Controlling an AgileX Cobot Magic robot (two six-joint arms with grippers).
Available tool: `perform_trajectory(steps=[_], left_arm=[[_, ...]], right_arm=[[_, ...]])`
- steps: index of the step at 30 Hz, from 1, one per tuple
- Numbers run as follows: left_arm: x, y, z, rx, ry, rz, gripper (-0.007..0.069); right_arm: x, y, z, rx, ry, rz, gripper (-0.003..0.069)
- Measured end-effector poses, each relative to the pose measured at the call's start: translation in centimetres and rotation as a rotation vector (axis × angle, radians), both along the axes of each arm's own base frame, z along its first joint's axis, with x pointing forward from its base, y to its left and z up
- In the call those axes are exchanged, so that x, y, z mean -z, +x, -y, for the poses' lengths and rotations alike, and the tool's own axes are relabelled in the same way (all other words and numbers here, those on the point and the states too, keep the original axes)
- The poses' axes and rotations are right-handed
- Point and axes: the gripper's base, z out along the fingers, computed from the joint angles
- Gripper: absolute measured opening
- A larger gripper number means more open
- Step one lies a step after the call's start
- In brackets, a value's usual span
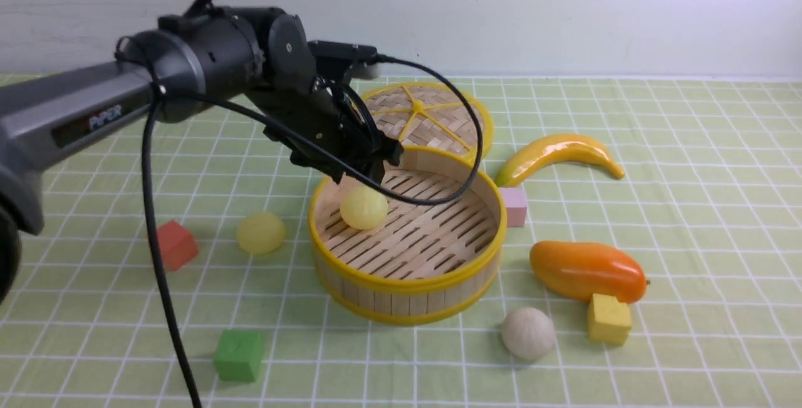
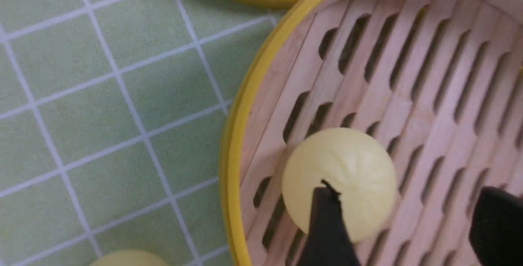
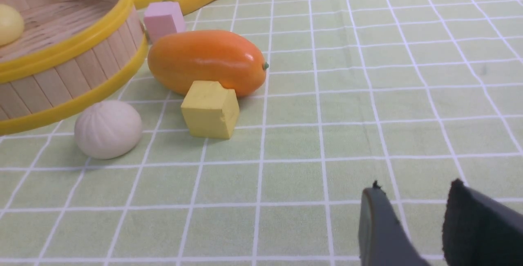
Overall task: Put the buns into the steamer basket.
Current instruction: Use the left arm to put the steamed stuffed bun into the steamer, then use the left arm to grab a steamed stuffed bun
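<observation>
The steamer basket [image 1: 407, 286] stands mid-table. One pale yellow bun [image 1: 363, 207] lies on its slatted floor near the left wall; it also shows in the left wrist view [image 2: 347, 168]. My left gripper [image 1: 363, 176] hangs just above it, open and empty [image 2: 408, 192], with one finger over the bun. A second pale yellow bun [image 1: 260, 232] lies on the cloth left of the basket. The off-white pleated bun [image 1: 528, 333] lies in front of the basket at its right [image 3: 108, 129]. My right gripper [image 3: 414, 186] is low over bare cloth, jaws apart and empty.
The flat woven lid [image 1: 432, 113] lies behind the basket. A banana [image 1: 557, 154], pink cube [image 1: 515, 206], orange mango [image 1: 586, 270] and yellow cube [image 1: 608, 319] lie to the right. A red cube [image 1: 175, 244] and green cube [image 1: 239, 353] lie to the left.
</observation>
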Motion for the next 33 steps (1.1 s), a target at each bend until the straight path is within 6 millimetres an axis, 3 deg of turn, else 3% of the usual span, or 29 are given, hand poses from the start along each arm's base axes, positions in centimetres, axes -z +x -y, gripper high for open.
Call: perform_trajectory(steps=[3,5,7,8,9,10,11,13,15,19,25,33], left_arm=[[-3.6,-1.9,-0.8,0.009,0.013,0.005,0.0505],[-4.5,-2.7,-1.4,0.013,0.045,-0.010,0.0485],[-5.3,-3.7,-3.4,-0.010,0.105,-0.064,0.0379],[-5.3,-3.7,-3.6,-0.015,0.105,-0.066,0.0368],[-4.4,-3.5,-5.5,-0.069,0.112,-0.115,0.0270],[-3.5,-3.3,-6.7,-0.098,0.115,-0.145,0.0219],[-3.1,-3.3,-6.9,-0.102,0.117,-0.158,0.0209],[-0.2,-2.9,-9.3,-0.146,0.136,-0.227,0.0123],[1.3,-2.6,-10.1,-0.149,0.150,-0.249,0.0108],[3.6,-1.9,-10.1,-0.142,0.162,-0.250,0.0145],[5.2,-0.2,-9.8,-0.156,0.144,-0.151,0.0301],[7.1,1.1,-9.6,-0.168,0.131,-0.109,0.0319]], right_arm=[[0.0,0.0,0.0,0.000,0.000,0.000,0.0239],[0.0,0.0,0.0,0.000,0.000,0.000,0.0239],[0.0,0.0,0.0,0.000,0.000,0.000,0.0239],[0.0,0.0,0.0,0.000,0.000,0.000,0.0239],[0.0,0.0,0.0,0.000,0.000,0.000,0.0239],[0.0,0.0,0.0,0.000,0.000,0.000,0.0239],[0.0,0.0,0.0,0.000,0.000,0.000,0.0239],[0.0,0.0,0.0,0.000,0.000,0.000,0.0239],[0.0,0.0,0.0,0.000,0.000,0.000,0.0239],[0.0,0.0,0.0,0.001,0.002,0.000,0.0239],[0.0,0.0,0.0,0.001,0.003,0.000,0.0239],[0.0,0.0,0.0,0.001,0.003,0.000,0.0239]])
